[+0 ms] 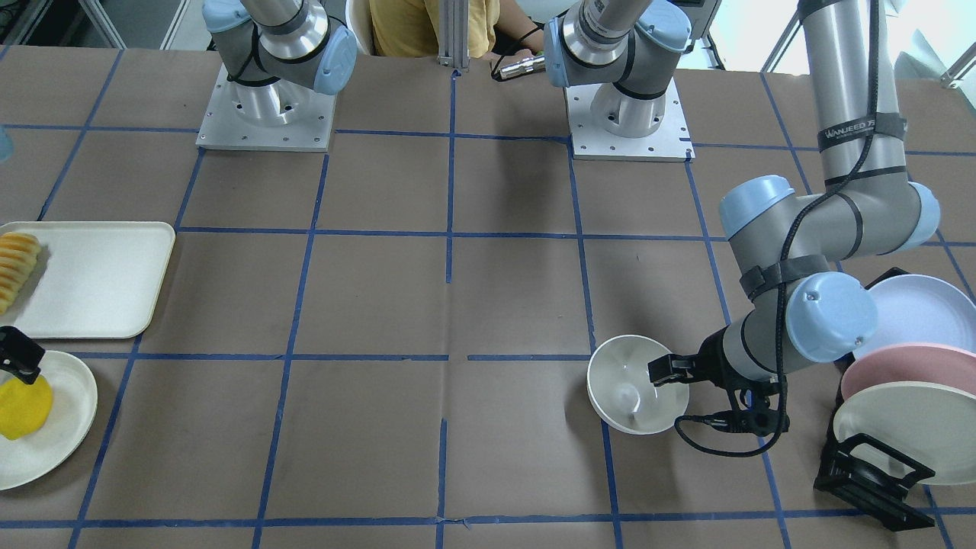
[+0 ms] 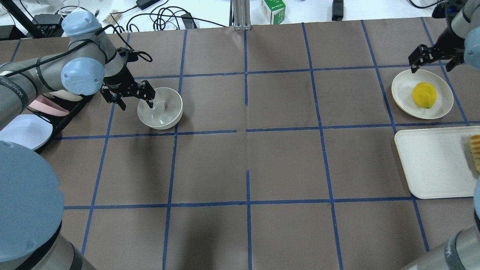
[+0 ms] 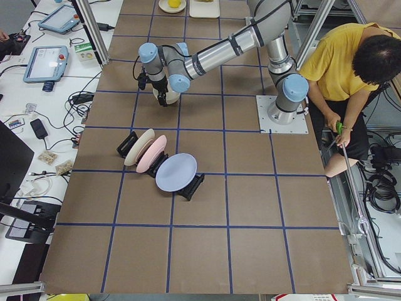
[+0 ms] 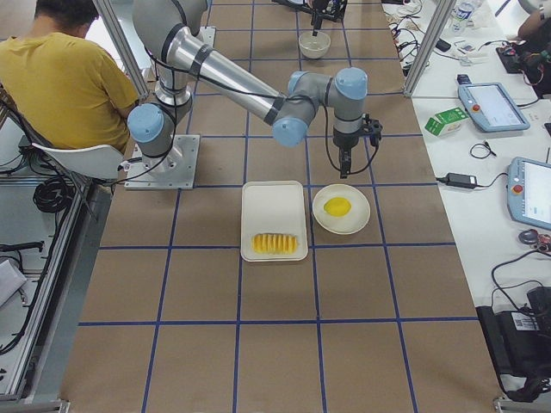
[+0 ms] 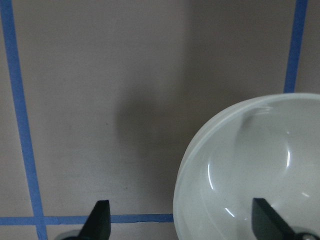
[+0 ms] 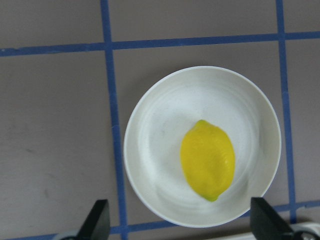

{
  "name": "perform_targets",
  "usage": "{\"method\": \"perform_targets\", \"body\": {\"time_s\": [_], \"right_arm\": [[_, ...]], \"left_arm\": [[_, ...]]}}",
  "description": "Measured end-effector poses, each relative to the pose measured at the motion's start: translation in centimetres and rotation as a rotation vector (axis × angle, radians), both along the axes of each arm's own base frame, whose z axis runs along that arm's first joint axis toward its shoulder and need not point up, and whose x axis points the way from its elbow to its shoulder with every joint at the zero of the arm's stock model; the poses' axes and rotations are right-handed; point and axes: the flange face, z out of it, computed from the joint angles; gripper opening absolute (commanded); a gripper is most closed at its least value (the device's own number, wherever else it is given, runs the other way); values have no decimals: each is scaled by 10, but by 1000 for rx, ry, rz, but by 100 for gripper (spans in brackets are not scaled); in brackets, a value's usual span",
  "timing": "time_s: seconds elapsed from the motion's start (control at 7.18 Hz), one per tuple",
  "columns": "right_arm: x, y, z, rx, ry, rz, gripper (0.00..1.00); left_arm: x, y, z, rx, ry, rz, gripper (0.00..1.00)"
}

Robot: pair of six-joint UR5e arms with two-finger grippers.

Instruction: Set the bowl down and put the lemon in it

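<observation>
The off-white bowl [image 2: 161, 112] stands upright on the brown table at the left; it also shows in the left wrist view [image 5: 250, 170]. My left gripper [image 2: 136, 104] is open and straddles the bowl's near rim: in the left wrist view [image 5: 181, 222] one finger is inside the bowl and the other outside. The yellow lemon [image 2: 424, 95] lies on a small white plate [image 2: 403, 90] at the far right. My right gripper [image 2: 431, 65] is open and empty, hovering above the plate's far edge. In the right wrist view [image 6: 181, 222] the lemon [image 6: 207, 160] lies between its fingers, below them.
A white tray [image 2: 431, 165] with a ridged, golden-brown bread roll lies beside the lemon's plate. A black rack holding pink, white and lilac plates [image 1: 907, 381] stands close behind the left wrist. Blue tape lines grid the table.
</observation>
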Motion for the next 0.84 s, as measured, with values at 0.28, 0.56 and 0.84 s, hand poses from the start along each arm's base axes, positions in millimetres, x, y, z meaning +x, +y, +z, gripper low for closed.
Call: {"method": "perform_targets", "body": {"time_s": [0.28, 0.56, 0.84], "right_arm": [[-30, -7, -41, 10, 16, 94, 100], [-37, -14, -65, 1, 25, 113, 100], [-38, -16, -84, 18, 23, 149, 100]], "left_arm": [[-4, 6, -15, -31, -5, -3, 93], [-4, 4, -15, -68, -9, 0, 59], [-5, 3, -16, -74, 1, 2, 50]]}}
